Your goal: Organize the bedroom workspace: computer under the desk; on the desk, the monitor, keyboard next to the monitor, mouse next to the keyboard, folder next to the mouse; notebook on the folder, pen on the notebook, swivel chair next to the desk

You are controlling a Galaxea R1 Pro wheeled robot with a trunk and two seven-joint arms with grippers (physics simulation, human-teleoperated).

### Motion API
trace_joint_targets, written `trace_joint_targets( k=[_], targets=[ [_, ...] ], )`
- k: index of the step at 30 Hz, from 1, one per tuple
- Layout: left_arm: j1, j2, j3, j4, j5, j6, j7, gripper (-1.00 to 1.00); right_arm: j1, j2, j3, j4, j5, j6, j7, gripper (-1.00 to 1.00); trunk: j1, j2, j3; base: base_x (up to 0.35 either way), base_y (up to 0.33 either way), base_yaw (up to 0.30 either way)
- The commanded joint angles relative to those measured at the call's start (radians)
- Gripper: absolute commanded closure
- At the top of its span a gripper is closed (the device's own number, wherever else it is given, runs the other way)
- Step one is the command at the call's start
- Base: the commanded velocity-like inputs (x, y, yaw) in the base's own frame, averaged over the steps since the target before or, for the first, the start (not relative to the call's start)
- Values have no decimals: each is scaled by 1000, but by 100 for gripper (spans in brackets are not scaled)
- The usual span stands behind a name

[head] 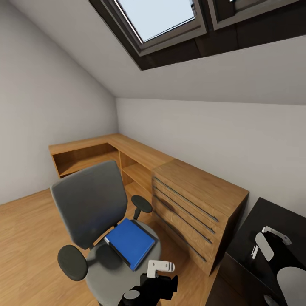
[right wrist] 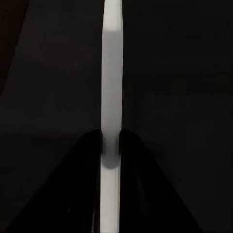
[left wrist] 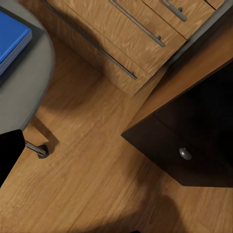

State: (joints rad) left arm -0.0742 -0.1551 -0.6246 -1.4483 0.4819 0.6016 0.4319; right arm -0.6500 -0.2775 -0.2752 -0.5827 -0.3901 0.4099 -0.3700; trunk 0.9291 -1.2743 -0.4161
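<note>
Beside the swivel chair [head: 100, 221], which we take as our landmark, we see the blue folder [head: 129, 242] lying flat on the grey seat, its black spine toward one armrest; in the left wrist view a corner of the folder shows on the seat's rim. Wood-plank floor [head: 25, 238] lies open on the chair's backrest side, out to the grey wall. Beyond the chair, an oak drawer unit [head: 193, 212] with long bar handles stands near the seat's edge, leaving only a narrow strip of floor between them. An open oak shelf run [head: 97, 155] continues from it into the corner under the sloped ceiling and the dark-framed skylight [head: 157, 21]. Past the drawer unit from the chair, the black counter [head: 255, 225] begins, its corner just beside the unit's end; in the left wrist view a dark panel with a small round knob [left wrist: 185, 154] hangs under that edge above bare floor. We can read no label or writing anywhere.

Our left gripper [head: 159, 267] hovers at the front rim of the chair's seat, close to the folder; how far its jaws stand apart we cannot tell. Our right gripper [head: 263, 242] hangs over the black counter, and in the right wrist view we see a slim white strip [right wrist: 111, 97] between the dark fingers [right wrist: 131, 189], but cannot tell whether they press on it.
</note>
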Motion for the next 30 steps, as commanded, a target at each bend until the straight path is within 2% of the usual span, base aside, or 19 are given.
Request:
trace_joint_targets(
  k=[1, 2, 3, 20, 24, 25, 27, 30],
  targets=[
    [-1, 0, -1, -1, 11, 2, 10, -100, 0, 0, 0, -2, -10, 3, -7, 100, 0, -1, -1, 0, 0, 0],
    [-1, 0, -1, -1, 11, 2, 10, -100, 0, 0, 0, -2, -10, 3, -7, 100, 0, -1, -1, 0, 0, 0],
    [-1, 0, -2, -1, 11, 2, 10, -100, 0, 0, -1, -2, -9, 3, -8, -100, 0, -1, -1, 0, 0, 0],
    [-1, 0, -1, -1, 11, 1, 10, -100, 0, 0, -1, -28, -9, 5, -9, -100, 0, -1, -1, 0, 0, 0],
    [-1, 2, 2, -1, 11, 1, 10, -100, 1, -1, -2, -134, -11, 84, -7, -100, 0, -1, -1, 0, 0, 0],
    [-1, 3, 3, -1, 10, 1, 10, -100, 6, -1, -6, -244, -13, 158, -6, -100, 0, -1, -1, 0, 0, 0],
    [-1, 3, 4, -1, 9, 1, 10, -100, 28, 1, -8, -369, -16, 235, -7, -100, 0, -1, -1, 0, 0, 0],
    [-1, 3, 4, -1, 9, 1, 10, -100, 69, 7, -9, -476, -18, 306, -8, -100, 0, -1, -1, 0, 0, 0]
  ],
)
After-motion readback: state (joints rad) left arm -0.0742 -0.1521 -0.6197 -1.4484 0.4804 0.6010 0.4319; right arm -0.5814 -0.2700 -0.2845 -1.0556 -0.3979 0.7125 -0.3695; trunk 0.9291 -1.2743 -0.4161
